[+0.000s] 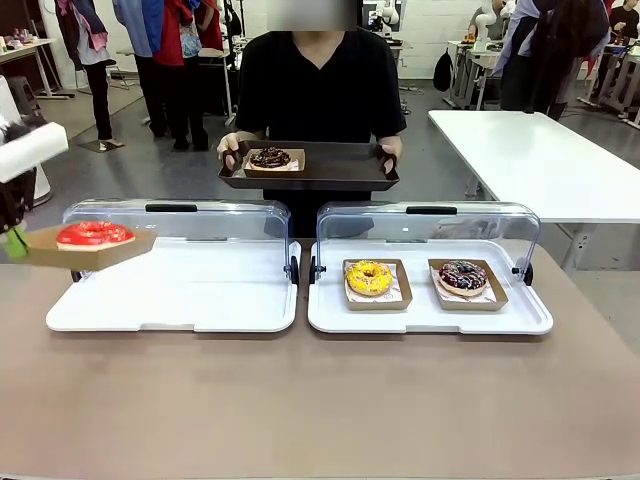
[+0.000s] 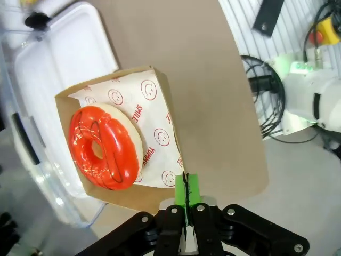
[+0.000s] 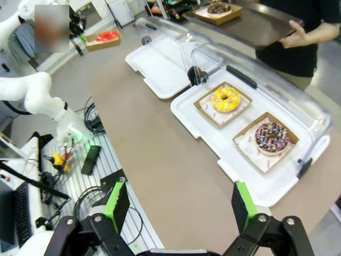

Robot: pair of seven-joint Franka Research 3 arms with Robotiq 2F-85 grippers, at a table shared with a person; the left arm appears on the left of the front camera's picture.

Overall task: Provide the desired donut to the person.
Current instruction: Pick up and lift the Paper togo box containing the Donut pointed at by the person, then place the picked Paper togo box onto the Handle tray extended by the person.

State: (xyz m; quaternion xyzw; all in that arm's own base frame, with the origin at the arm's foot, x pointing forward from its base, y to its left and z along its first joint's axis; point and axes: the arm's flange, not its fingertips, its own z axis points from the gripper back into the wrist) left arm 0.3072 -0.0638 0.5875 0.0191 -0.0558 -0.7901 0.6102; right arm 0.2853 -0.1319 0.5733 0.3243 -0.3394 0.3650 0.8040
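Now, far left of the front view: left gripper [image 1: 16, 243] sits at the frame edge, mid-height, jaws clenched on the rim of a card tray [image 1: 60, 255]. The tray rides level above the table [image 1: 320, 400], over the left end of the left case [image 1: 170, 300], and carries the red donut [image 1: 94, 234]. In the left wrist view the left gripper [image 2: 186, 193] has its green pads pinched flat on the card tray [image 2: 133, 198] edge at lower centre. The red donut [image 2: 104, 148] lies on smiley-print paper, centre left.

Left case: white base, clear lid tipped back.

Centre top: person [image 1: 320, 90] in a black T-shirt stands at the far side and holds a black tray [image 1: 335, 165] with both hands. A chocolate donut [image 1: 269, 157] in its own card tray sits toward the tray's left end.

Right of centre: right case [image 1: 430, 320], lid tipped back. Yellow donut [image 1: 369, 277] on the left, sprinkled donut [image 1: 462, 275] on the right, each in a card tray, near each other but apart.

Right wrist view: right gripper [image 3: 180, 201] at the bottom edge, jaws released and spread wide, nothing between them. Yellow donut [image 3: 226, 98] and sprinkled donut [image 3: 272, 136] lie centre right. Red donut [image 3: 107, 36] is upper left.
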